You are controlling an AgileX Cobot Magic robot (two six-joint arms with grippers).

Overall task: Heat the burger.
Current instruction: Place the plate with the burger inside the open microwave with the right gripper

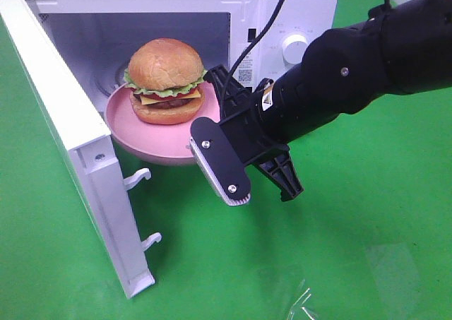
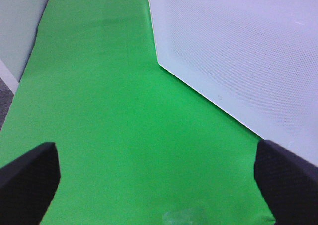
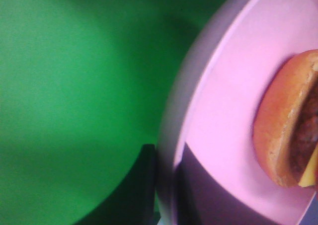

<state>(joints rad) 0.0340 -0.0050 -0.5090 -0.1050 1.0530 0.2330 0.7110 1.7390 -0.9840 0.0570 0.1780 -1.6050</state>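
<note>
The burger (image 1: pixel 164 82), with a golden bun, lettuce, cheese and a dark patty, sits on a round pink plate (image 1: pixel 131 133). The plate is at the mouth of the open white microwave (image 1: pixel 212 9), its near part sticking out past the opening. My right gripper (image 1: pixel 201 150) is shut on the plate's near rim. The right wrist view shows the burger (image 3: pixel 283 130) on the plate (image 3: pixel 223 96), with a dark finger (image 3: pixel 146 185) under the rim. My left gripper (image 2: pixel 159 185) is open over the green cloth with nothing between its fingers; it is out of the high view.
The microwave door (image 1: pixel 78 143) stands swung out to the left, with two white latch hooks (image 1: pixel 138 176) facing the opening. Its meshed panel (image 2: pixel 238 51) fills the left wrist view's far side. A dial (image 1: pixel 293 48) is on the control panel. Clear plastic wrap (image 1: pixel 304 306) lies on the green cloth.
</note>
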